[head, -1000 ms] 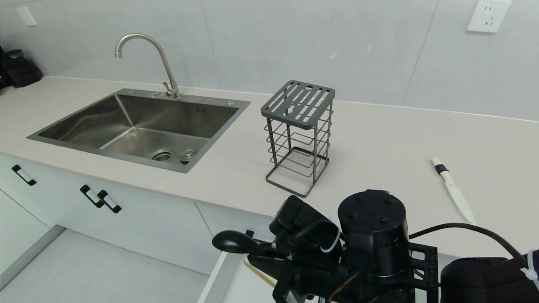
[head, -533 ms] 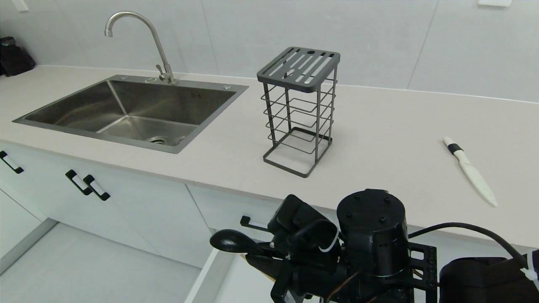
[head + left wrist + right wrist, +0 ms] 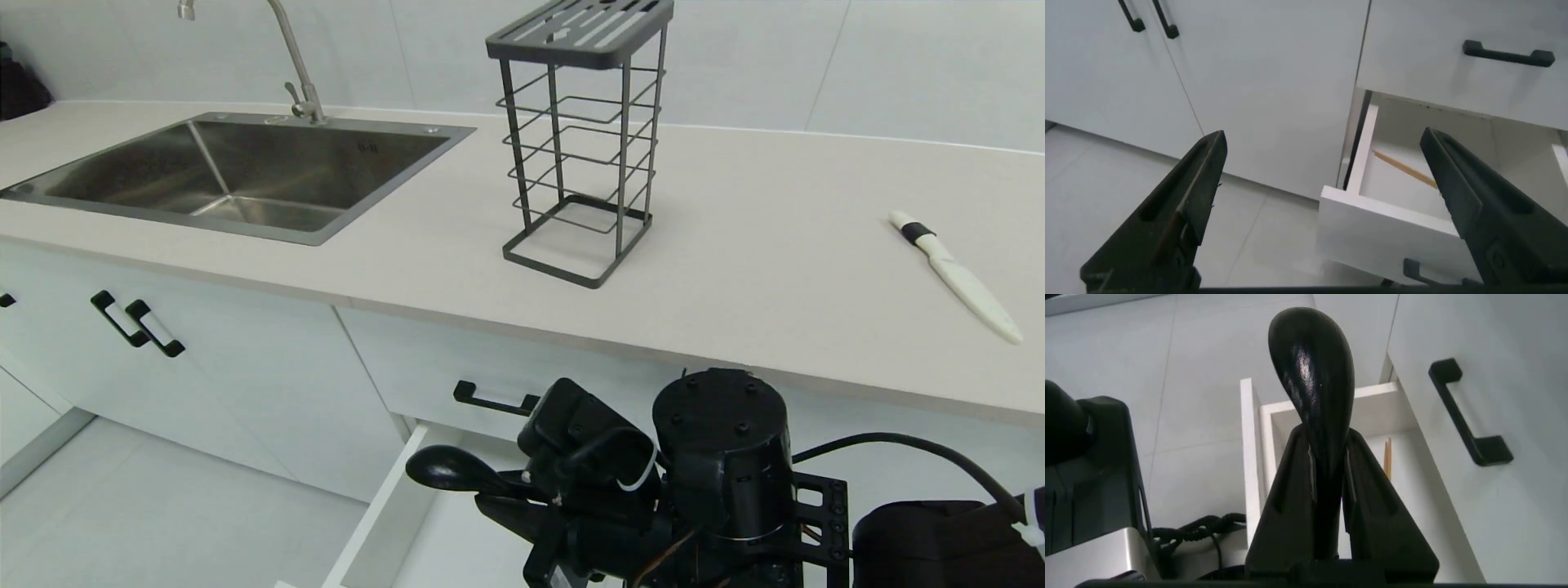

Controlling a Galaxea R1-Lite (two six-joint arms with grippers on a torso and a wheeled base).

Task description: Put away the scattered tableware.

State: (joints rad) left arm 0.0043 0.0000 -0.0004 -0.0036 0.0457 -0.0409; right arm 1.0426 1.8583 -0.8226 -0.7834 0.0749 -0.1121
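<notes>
A black spoon (image 3: 445, 469) points left at the bottom of the head view, with my right gripper (image 3: 510, 490) shut on its handle. It is held above the open white drawer (image 3: 384, 523) below the counter. In the right wrist view the spoon's bowl (image 3: 1313, 367) rises from between the closed fingers (image 3: 1368, 498), over the drawer (image 3: 1251, 449). My left gripper (image 3: 1331, 212) stands open with nothing in it, facing the drawer (image 3: 1372, 214), where a wooden chopstick (image 3: 1404, 167) lies. A white knife (image 3: 955, 278) lies on the counter at the right.
A dark wire rack (image 3: 580, 139) stands mid-counter, and a steel sink (image 3: 237, 171) with a faucet (image 3: 294, 65) is at the left. Cabinet doors with black handles (image 3: 135, 322) are under the sink. A shut drawer's handle (image 3: 494, 400) sits above the open one.
The whole head view has shifted: the camera now sits lower, so counter, rack and knife appear higher and more of the open drawer shows. The spoon stays held in the right gripper.
</notes>
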